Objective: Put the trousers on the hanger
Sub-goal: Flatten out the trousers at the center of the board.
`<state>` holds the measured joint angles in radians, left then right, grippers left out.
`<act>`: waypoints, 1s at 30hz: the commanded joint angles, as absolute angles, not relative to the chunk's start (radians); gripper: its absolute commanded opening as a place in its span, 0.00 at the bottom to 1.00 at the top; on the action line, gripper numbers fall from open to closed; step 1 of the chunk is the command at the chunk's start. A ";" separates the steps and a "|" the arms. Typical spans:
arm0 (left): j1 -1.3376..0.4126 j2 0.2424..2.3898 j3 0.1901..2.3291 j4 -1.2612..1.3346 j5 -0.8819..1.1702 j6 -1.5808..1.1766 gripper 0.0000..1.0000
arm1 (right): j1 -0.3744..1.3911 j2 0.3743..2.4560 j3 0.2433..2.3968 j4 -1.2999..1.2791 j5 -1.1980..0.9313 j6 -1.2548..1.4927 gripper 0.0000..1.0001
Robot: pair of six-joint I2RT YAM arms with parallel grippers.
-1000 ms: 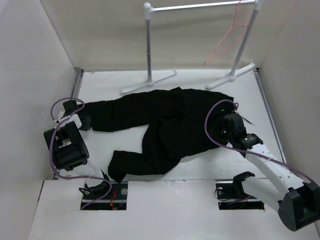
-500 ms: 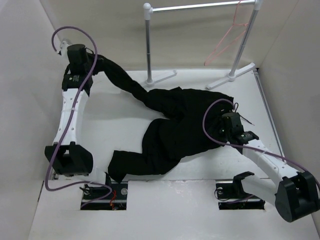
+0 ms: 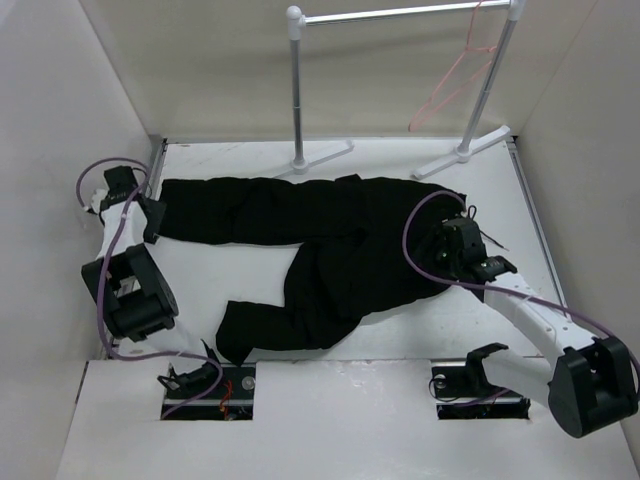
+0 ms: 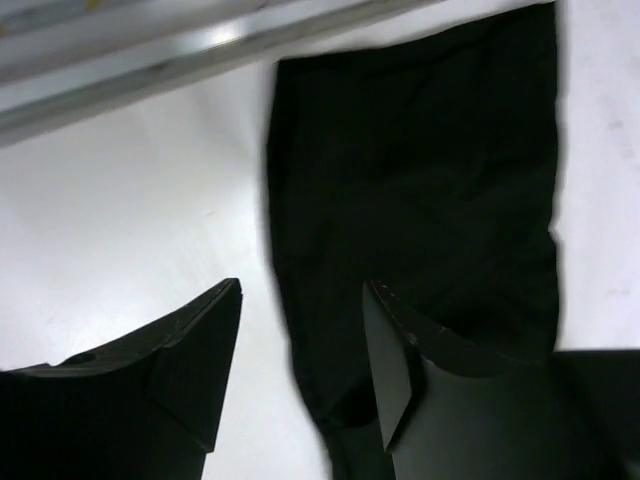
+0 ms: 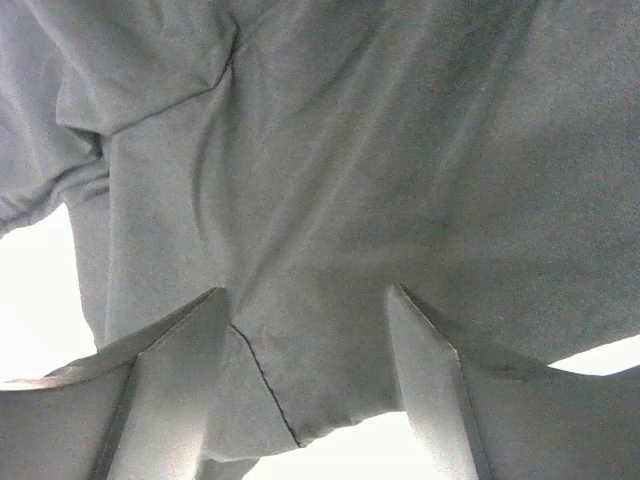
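Note:
The black trousers (image 3: 330, 240) lie flat across the table, one leg stretched left and the other bent toward the near edge. My left gripper (image 3: 153, 218) is at the end of the stretched leg. In the left wrist view it (image 4: 300, 285) stands open, with the leg's hem (image 4: 420, 180) lying loose beside the right finger. My right gripper (image 3: 440, 250) is low over the waist end. In the right wrist view its jaws (image 5: 306, 290) stand open with the fabric (image 5: 330, 150) spread under them. The pink hanger (image 3: 455, 75) hangs from the rail at the back right.
A white and metal clothes rail (image 3: 400, 13) stands at the back, its posts on two white feet (image 3: 300, 162) (image 3: 462, 152). White walls close in the table's left, back and right sides. Two cut-outs hold the arm bases at the near edge.
The left arm had raised one trouser leg toward the back left. It has now come down, laid the leg out flat to the left and opened. The right gripper barely shifted.

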<state>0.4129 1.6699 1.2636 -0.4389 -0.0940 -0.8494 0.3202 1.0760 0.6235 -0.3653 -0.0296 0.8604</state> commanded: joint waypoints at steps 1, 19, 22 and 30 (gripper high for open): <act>0.395 1.460 1.203 -0.474 -0.130 -0.835 0.50 | 0.324 1.088 0.683 -0.325 -0.051 0.827 0.65; -0.306 1.043 0.654 -0.888 -0.232 -1.020 0.50 | 0.433 1.138 0.713 -0.348 -0.081 0.750 0.41; -0.314 1.112 0.641 -0.795 -0.236 -1.017 0.50 | 0.453 1.135 0.703 -0.348 -0.083 0.753 0.43; -0.326 1.302 0.572 -0.598 -0.262 -1.009 0.43 | 0.499 1.114 0.669 -0.339 -0.069 0.792 0.45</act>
<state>-0.3206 1.2606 0.6209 -0.6735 -0.2211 -0.9958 0.4858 1.1397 0.6685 -0.3668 -0.0715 0.7776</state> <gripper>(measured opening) 0.448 0.451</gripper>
